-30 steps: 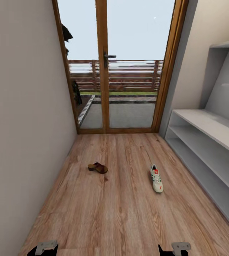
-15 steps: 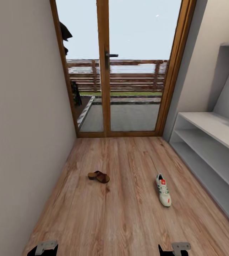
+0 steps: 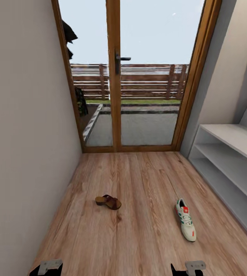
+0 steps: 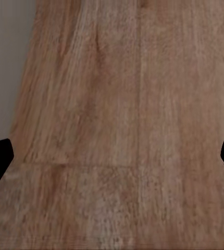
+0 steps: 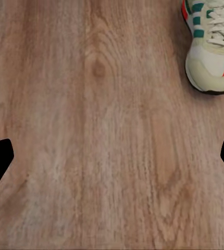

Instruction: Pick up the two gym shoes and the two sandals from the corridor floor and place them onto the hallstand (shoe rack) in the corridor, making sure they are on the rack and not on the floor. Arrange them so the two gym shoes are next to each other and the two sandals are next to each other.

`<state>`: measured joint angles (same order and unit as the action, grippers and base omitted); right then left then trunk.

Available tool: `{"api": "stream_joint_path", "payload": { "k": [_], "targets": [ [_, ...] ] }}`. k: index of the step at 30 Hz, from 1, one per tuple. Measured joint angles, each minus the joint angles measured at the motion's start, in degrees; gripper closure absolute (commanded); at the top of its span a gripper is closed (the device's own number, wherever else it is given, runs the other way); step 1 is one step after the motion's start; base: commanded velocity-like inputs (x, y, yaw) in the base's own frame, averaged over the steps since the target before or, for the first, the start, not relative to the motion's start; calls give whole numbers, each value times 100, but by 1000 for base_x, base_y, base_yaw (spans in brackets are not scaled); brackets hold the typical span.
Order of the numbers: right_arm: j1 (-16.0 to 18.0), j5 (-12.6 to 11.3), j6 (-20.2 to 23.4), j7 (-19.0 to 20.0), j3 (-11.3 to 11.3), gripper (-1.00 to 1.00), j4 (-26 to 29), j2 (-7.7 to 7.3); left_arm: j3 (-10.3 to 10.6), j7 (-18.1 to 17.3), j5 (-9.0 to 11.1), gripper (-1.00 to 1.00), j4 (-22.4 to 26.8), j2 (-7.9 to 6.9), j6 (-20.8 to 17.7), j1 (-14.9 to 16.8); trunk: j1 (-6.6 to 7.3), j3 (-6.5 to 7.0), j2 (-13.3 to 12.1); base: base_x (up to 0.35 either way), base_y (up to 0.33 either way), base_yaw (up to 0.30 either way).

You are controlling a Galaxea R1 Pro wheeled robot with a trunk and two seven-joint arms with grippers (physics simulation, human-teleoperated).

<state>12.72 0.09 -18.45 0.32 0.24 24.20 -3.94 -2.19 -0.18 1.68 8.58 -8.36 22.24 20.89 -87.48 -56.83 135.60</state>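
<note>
On the floor [image 3: 138, 230]: one sandal and one sneaker are lying apart, both well short of the glass door.
Sandal [image 3: 108, 201]: dark brown, tan heel, sitting left of centre, lying roughly crosswise, heel end pointing left.
Sneaker [image 3: 186, 219]: white with green stripes and red-orange accents, lying right of centre and a bit nearer than the sandal, toe pointing near and slightly right. It is resting on the planks, near the rack but not touching it.
Sneaker, right wrist view [image 5: 210, 44]: toe end and laces are showing at the frame edge, sole flat on the wood.
Rack [image 3: 230, 153]: pale grey, running along the right wall, two open tiers, nothing showing on the visible part.
Door [image 3: 113, 76]: wood-framed, glazed, standing at the far end; dark handle [image 3: 121, 59] on the centre stile; wooden fence and paving showing outside.
Left wall [image 3: 23, 134]: plain, running along the left side.
Left gripper [image 4: 112, 161]: fingers are spreading wide, dark tips at both frame edges, bare planks and a strip of wall between and beyond them. Holding nothing.
Right gripper [image 5: 112, 161]: fingers are also spreading wide, nothing between them but floor; sneaker is lying ahead and off to one side, clear of the tips.
Head view, near edge: bits of both arms are poking in low at the left [image 3: 46, 267] and right [image 3: 188, 268].
</note>
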Motion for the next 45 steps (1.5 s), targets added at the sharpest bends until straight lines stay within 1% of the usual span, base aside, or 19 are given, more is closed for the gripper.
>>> {"api": "stream_joint_path", "payload": {
  "k": [23, 39, 45],
  "targets": [
    [1, -1, 1, 0, 0, -100, 1, 0, -1, 0, 0, -100, 0, 0, -1, 0, -1, 0, 0, 321, 21, 0],
    [0, -7, 0, 0, -4, -100, 1, 0, -1, 0, -1, -100, 0, 0, -1, 0, -4, 0, 0, 39, 0, -2],
    [0, -7, 1, 0, -1, -100, 2, -1, -1, 0, 0, -100, -1, 1, 0, 1, -4, 2, 0, 0, 0, -110]
  ]
}}
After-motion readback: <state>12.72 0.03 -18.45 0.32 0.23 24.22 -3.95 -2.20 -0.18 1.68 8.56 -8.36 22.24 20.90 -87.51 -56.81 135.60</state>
